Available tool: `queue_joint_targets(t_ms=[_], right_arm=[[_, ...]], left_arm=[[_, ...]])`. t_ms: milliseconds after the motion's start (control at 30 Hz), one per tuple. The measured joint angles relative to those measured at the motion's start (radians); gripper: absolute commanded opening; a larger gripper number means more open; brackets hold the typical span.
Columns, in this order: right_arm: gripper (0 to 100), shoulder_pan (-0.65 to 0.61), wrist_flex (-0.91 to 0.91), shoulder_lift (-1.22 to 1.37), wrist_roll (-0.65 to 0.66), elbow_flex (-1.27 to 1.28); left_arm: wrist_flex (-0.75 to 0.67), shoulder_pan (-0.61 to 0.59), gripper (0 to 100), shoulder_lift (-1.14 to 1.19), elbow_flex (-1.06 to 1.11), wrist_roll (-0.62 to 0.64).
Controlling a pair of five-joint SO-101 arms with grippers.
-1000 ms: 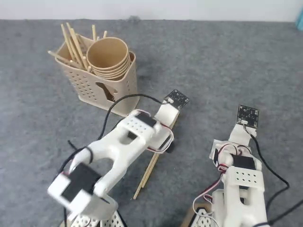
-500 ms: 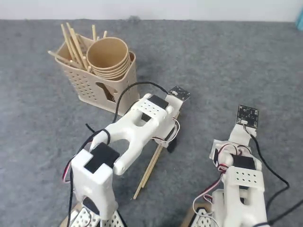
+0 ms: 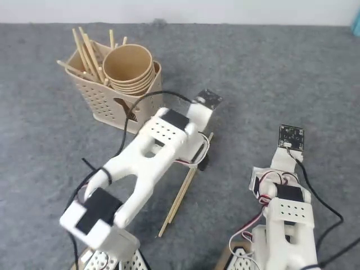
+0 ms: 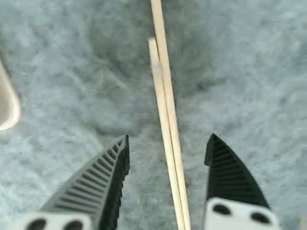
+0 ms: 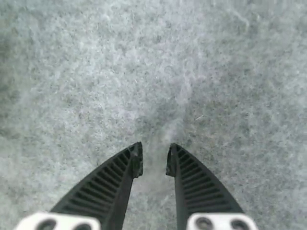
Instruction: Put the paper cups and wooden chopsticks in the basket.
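Beige perforated basket [image 3: 107, 107] stands toward the far left corner of the desk, on grey felt [image 3: 270, 79]. Stacked paper cups [image 3: 130, 64] sit nested in its right side; a bundle of wooden chopsticks [image 3: 87, 50] leans out of its left side. Contents unchanged over the last second.

Centre of desk, nearer the near edge: one loose chopstick pair [image 3: 180, 197] lies flat on the felt, the two sticks side by side and touching, slanted from the near edge up and to the right, passing right of the basket. It has not shifted across the three high-view frames.

Left arm [image 3: 157, 152] arches over this pair. Change: the arm has re-posed during the last second, and its wrist end now sits a little closer to the basket than it did. In the wrist view, the left gripper [image 4: 169, 139] is spread wide, one jaw on each side of the loose pair [image 4: 160, 81], neither jaw touching wood as far as I can see.

Judgement: the gripper is aligned for a pinch, but nothing is grasped yet. The pair looks like the last item outside the basket. Risk: closing may catch one stick only.

Right arm [image 3: 287, 208] stays folded by the near right edge, barely moved. Right gripper [image 5: 154, 146] is nearly pressed together, a narrow slit between the tips, holding nothing above bare felt.
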Motion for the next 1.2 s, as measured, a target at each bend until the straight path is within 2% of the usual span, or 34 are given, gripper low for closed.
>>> queue_joint_targets(t_ms=[167, 333, 600, 667, 733, 767, 1000, 1200], right_arm=[[9.1, 0.000, 0.000, 0.000, 0.000, 0.000], [9.1, 0.000, 0.000, 0.000, 0.000, 0.000], [9.1, 0.000, 0.000, 0.000, 0.000, 0.000], [9.1, 0.000, 0.000, 0.000, 0.000, 0.000], [9.1, 0.000, 0.000, 0.000, 0.000, 0.000], [9.1, 0.000, 0.000, 0.000, 0.000, 0.000], [9.1, 0.000, 0.000, 0.000, 0.000, 0.000], [9.1, 0.000, 0.000, 0.000, 0.000, 0.000]], left_arm=[[-0.060, -0.044, 25, 0.005, 0.037, -0.003], [-0.189, -0.063, 25, 0.189, 0.043, 0.002], [-0.164, -0.064, 24, 0.264, -0.029, -0.002], [-0.163, -0.064, 18, 0.264, -0.029, -0.002], [-0.155, -0.061, 6, 0.264, -0.029, 0.000], [-0.152, -0.055, 0, 0.264, -0.032, 0.000], [-0.135, 0.110, 1, 0.261, -0.008, 0.006], [-0.081, 0.166, 1, 0.247, -0.006, 0.006]])
